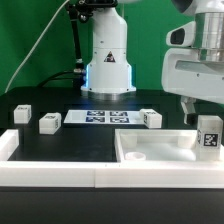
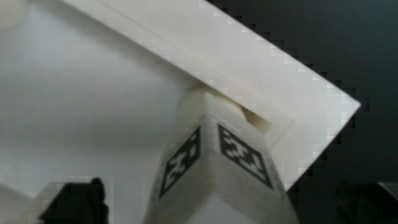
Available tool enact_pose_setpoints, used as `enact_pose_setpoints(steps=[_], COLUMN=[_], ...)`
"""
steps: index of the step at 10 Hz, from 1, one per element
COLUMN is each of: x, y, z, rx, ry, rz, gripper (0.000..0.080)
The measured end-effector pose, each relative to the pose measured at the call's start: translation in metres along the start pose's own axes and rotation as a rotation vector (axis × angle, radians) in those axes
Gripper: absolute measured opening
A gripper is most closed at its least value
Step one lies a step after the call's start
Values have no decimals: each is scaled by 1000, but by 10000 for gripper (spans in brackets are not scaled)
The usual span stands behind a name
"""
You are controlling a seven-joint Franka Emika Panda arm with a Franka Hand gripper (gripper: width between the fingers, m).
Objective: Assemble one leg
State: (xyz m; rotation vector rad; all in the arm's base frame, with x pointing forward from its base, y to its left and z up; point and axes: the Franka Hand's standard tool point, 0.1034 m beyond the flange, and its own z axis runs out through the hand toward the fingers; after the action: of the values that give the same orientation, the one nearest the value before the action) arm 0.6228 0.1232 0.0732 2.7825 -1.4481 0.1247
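A small white leg (image 1: 209,133) with black-and-white tags stands upright at the near right corner of the large white square part (image 1: 150,152), at the exterior view's right. My gripper (image 1: 206,108) hangs just above and around the leg's top. In the wrist view the leg (image 2: 222,160) runs from between my fingers down to the corner of the square part (image 2: 107,90). The dark fingers (image 2: 75,202) stand a little off the leg's sides, so the gripper (image 2: 222,208) looks open around it.
Three more legs lie on the black table: two at the exterior view's left (image 1: 22,115) (image 1: 49,123) and one near the middle (image 1: 152,119). The marker board (image 1: 100,118) lies in front of the arm's base (image 1: 108,70). A white rim (image 1: 50,172) borders the table's front.
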Motion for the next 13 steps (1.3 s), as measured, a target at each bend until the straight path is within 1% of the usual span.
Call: enact_pose_setpoints(steps=[1,2,3,5,6,8,9,10,11,12,13], x=[0,-1,-2,0,2,6,6,8,8,8,9], y=[0,-1,-1,-3,-3,-3,-4,-2,-2,-2,-3], z=[0,0,0,-1,-2,-4,-4,-4,-4,-4,-4], rx=[1,1,0,-1,1,-3,-5,-14,-15,-14,-14], ry=[0,-1,1,7,9,15,18,22,22,23,24], rz=[-147,-217,-343,-634,-693,-907,-930,-1000,-979,-974,-944], gripper=[649,649,649,649,649,649,649,565,428,428,294])
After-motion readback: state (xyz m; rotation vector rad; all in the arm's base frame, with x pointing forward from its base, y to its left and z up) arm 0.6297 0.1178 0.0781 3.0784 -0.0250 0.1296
